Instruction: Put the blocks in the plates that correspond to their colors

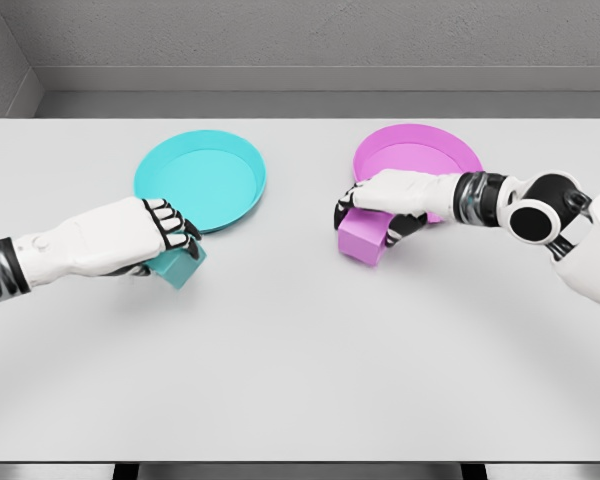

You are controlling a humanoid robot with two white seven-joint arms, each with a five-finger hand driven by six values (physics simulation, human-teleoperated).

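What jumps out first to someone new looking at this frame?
Two bright plates at the back of the white table: a cyan plate left of centre, a pink plate right of centre. In front of each, a hand closed on a matching block: the left hand on the cyan block, the right hand on the pink block.

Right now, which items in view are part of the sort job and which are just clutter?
Job:
teal block, in left hand
teal plate
pink block, in right hand
pink plate

Lying about:
nothing; only the table itself
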